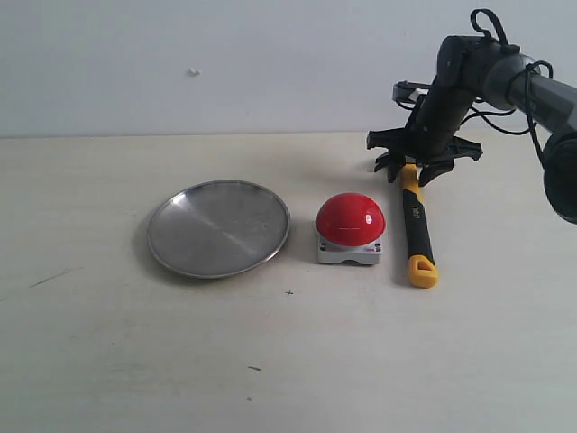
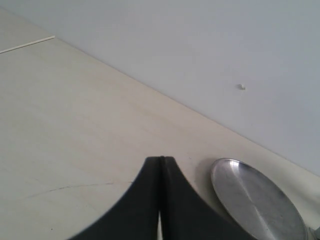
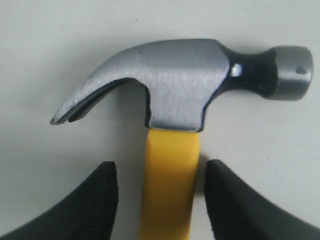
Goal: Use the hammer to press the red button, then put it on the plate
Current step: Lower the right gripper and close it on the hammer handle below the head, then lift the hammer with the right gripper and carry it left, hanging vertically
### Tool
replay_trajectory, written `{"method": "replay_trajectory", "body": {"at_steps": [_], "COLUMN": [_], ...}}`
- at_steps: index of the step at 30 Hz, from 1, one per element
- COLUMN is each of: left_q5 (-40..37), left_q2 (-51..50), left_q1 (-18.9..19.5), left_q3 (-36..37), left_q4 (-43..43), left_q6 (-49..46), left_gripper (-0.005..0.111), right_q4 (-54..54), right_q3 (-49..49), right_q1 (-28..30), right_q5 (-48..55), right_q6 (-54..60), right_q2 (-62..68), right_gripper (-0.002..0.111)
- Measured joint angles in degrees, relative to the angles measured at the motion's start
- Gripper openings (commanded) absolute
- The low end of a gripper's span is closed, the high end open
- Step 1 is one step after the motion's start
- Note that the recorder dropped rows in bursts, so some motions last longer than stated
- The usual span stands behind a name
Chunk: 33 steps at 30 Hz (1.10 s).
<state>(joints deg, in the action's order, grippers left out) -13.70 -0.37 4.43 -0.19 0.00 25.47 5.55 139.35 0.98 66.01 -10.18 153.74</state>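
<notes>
Right wrist view, right gripper spread astride hammer handle, left gripper closed

1. Right arm: grey tubular link, black joint housing, thin black cables looped outside.
2. Right tool: matte black; fingers finely ribbed.
3. Left tool: plain matte black, curved.

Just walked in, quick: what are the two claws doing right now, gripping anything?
Left gripper: closed, holding nothing.
Right gripper: open, straddling the handle of the hammer, not clamped on it.
</notes>
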Motion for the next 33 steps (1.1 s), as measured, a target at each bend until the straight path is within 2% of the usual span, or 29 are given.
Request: {"method": "replay_trajectory", "body": {"at_steps": [5,8,11,17,20,22,27,33], "left_q5": [0.0,0.0,0.0,0.0,0.0,0.0,0.0,0.0], "left_q2": [0.0,0.0,0.0,0.0,0.0,0.0,0.0,0.0], "left_q1": [0.0,0.0,0.0,0.0,0.0,0.0,0.0,0.0], "left_q3": [0.0,0.0,0.0,0.0,0.0,0.0,0.0,0.0], "left_q4": [0.0,0.0,0.0,0.0,0.0,0.0,0.0,0.0], "left_q6": [0.0,0.0,0.0,0.0,0.0,0.0,0.0,0.0], "left_gripper": [0.0,0.0,0.0,0.0,0.0,0.0,0.0,0.0], "right_q4": [-0.3,-0.2,-0.2,-0.2,-0.2,-0.1,-0.1,-0.1], "right_q3": [0.0,0.0,0.0,0.0,0.0,0.0,0.0,0.0], "right_q1": [0.1,0.1,0.1,0.1,0.1,0.1,0.1,0.1], "right_q5": [-0.1,-0.1,-0.1,-0.1,-0.1,-0.1,-0.1,-0.1], "right_q6": [-0.1,0.6,1.1,1.7,2.7,3.6,5.4,6.2], "right_q2": [0.0,0.0,0.0,0.0,0.0,0.0,0.0,0.0], "right_gripper": [0.01,0.001,0.004,0.032,0.039,0.035,0.0,0.0]}}
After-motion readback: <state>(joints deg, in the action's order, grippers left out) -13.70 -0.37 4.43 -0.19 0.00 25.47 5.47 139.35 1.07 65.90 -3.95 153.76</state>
